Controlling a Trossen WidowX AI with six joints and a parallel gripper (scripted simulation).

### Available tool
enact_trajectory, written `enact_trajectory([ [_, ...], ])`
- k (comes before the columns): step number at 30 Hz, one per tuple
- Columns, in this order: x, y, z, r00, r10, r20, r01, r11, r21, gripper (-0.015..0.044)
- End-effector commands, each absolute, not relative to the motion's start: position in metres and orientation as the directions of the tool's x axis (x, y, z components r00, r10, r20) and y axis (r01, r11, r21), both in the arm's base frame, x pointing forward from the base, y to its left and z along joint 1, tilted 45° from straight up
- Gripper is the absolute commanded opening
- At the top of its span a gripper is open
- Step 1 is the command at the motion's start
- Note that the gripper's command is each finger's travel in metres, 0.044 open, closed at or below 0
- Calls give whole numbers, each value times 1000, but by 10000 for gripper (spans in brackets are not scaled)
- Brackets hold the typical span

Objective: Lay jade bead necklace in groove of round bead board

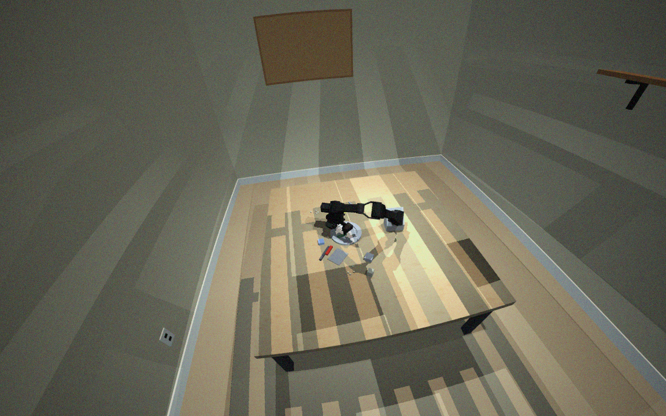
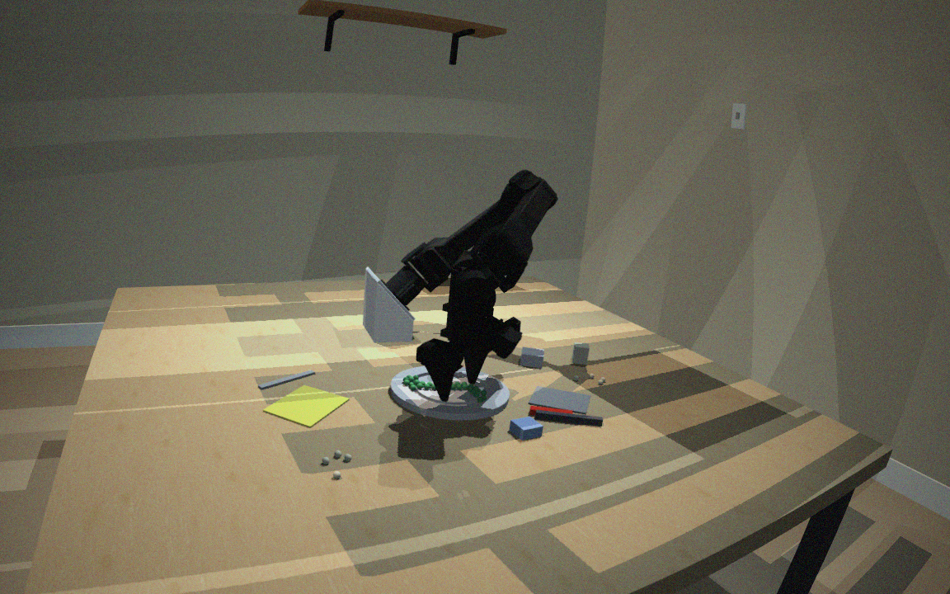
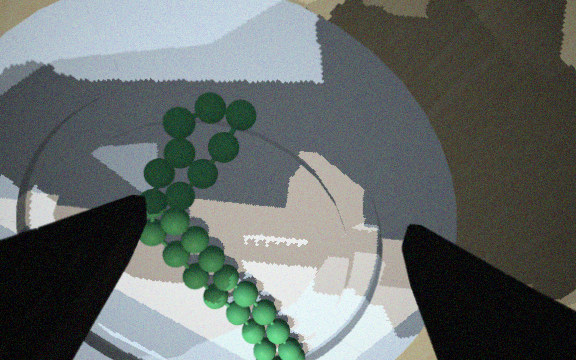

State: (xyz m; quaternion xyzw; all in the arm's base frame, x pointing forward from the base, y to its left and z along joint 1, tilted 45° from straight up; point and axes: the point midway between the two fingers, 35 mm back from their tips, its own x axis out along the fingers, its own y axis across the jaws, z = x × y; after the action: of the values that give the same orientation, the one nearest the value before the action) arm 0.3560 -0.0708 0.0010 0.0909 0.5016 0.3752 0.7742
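The round bead board (image 1: 346,238) (image 2: 449,413) (image 3: 393,125) is pale grey, with a ring groove. The green jade necklace (image 2: 411,382) (image 3: 210,258) lies on it, bunched into a narrow double row, not spread around the ring. In the wrist view a small loop at its upper end crosses the groove's inner edge; the double row runs to the lower right across the middle and out of view. My gripper (image 2: 458,389) (image 3: 278,222) is open wide and empty, low over the board. In the wrist view its left fingertip overlaps the row's edge; whether it touches is unclear.
A blue block (image 1: 320,241) (image 2: 525,428), a grey square (image 1: 337,256) (image 2: 559,399) and a red-and-black tool (image 1: 328,250) lie beside the board. A yellow square (image 2: 306,405), a grey stick (image 2: 286,380) and loose pale beads (image 2: 336,454) lie on its other side. Two blocks (image 2: 532,357) (image 2: 580,353) stand farther back.
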Motion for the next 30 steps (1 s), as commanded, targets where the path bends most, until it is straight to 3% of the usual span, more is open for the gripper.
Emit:
enact_trajectory([
  [1, 356, -71, 1, 216, 672, -709, -490, 702, 517, 440],
  [4, 356, -71, 1, 216, 672, -709, -490, 702, 517, 440],
  [6, 356, -70, 4, 215, 672, -709, -436, 715, 546, 387],
  [9, 357, -68, 18, 214, 672, -709, -187, 740, 646, 310],
  [17, 357, -61, 54, 210, 673, -709, 475, 564, 676, 310],
  [30, 360, -53, 47, 210, 673, -709, 488, 556, 673, 310],
])
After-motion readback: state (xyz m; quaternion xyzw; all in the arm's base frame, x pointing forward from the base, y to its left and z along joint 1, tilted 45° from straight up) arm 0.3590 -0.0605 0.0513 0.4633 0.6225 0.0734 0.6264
